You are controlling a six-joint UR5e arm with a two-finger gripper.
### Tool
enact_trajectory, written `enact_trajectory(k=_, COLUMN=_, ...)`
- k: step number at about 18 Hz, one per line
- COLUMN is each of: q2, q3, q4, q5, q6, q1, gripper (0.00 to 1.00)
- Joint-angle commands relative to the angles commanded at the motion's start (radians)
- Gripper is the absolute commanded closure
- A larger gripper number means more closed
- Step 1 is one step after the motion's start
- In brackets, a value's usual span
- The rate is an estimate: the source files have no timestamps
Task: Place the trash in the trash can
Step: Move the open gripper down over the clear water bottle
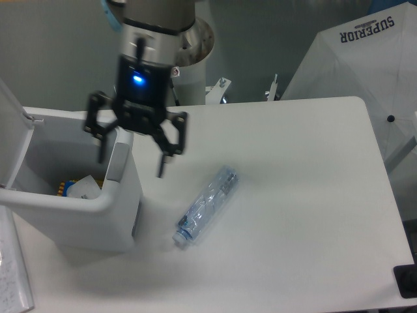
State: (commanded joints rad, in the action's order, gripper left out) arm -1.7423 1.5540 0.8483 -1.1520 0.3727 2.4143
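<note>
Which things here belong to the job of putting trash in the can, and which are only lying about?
Belonging to the job:
- plastic bottle, lying on the table
- trash can, lid open, with white crumpled material and other items inside
- tool, open, between can and bottle

Only lying about:
- white umbrella marked SUPERIOR
- papers at the left edge

Robot arms: 1
Grippers [132,160]: 1, two fingers, spread apart with nothing between them
Plastic bottles [207,204]: 1, lying on the table at 4 o'clock from the gripper
Trash cans [98,215]: 1, at 8 o'clock from the gripper, lid [12,140] up
Items visible inside the can: 1 white crumpled piece [83,188]; a small yellow-blue scrap [63,188] beside it, identity unclear
Tables [306,215]: 1
White umbrellas [365,72]: 1, printed "SUPERIOR", at 2 o'clock of the table
</note>
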Motion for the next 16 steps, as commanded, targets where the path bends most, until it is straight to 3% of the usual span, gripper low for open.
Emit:
enact_trajectory(k=4, q2=-0.129, q3=-0.057, q4=0.002, q5=-0.011, q6=-0.003, q1=0.009, gripper=0.00)
enact_trajectory(k=11, q2=-0.227, q3=-0.066, q4=0.003, q5=-0.032, q6=0.072, q1=0.029, gripper=0.00)
enact_trajectory(k=16, q2=-0.264, q3=-0.020, q4=0.009, q5=-0.092, q6=0.161, q1=0.020, gripper=0.00)
